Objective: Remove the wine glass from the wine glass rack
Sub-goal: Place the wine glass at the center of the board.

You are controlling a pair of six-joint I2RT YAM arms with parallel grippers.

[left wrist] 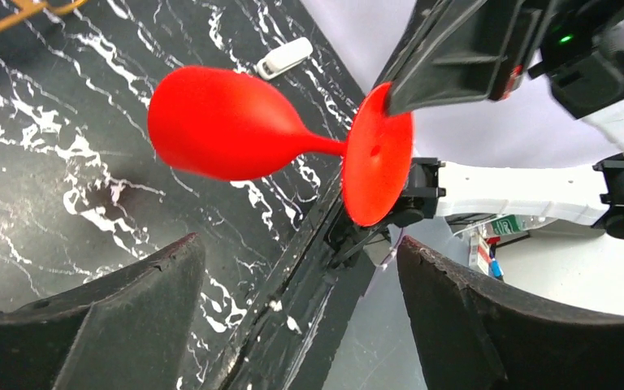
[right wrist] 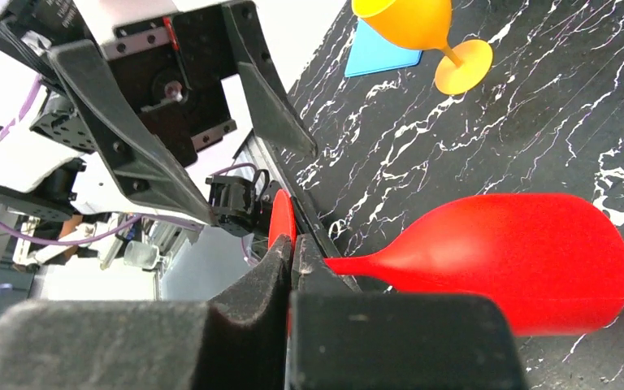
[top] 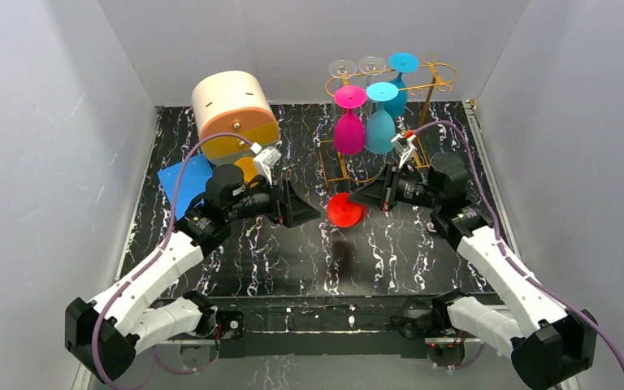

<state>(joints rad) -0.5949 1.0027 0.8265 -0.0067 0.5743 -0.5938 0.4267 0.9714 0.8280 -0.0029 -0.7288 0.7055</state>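
From my screen the red wine glass [left wrist: 219, 122] reads as opaque moulded plastic, smooth and matt, with only a soft sheen on the bowl. The pink glass [top: 348, 130] and blue glasses [top: 381, 126] look like the same stuff. The clear glasses [top: 342, 67] are transparent and shiny; glass or plastic, I can't tell. The wine glass rack [top: 430, 97] is thin metal wire with a glossy golden coat. The counter [top: 276, 260] is a smooth, faintly reflective black marble-patterned surface. The left fingers [left wrist: 89, 325] are matt black plastic, rough and chipped along their edges; the arm shells [top: 154, 268] are glossy white plastic.
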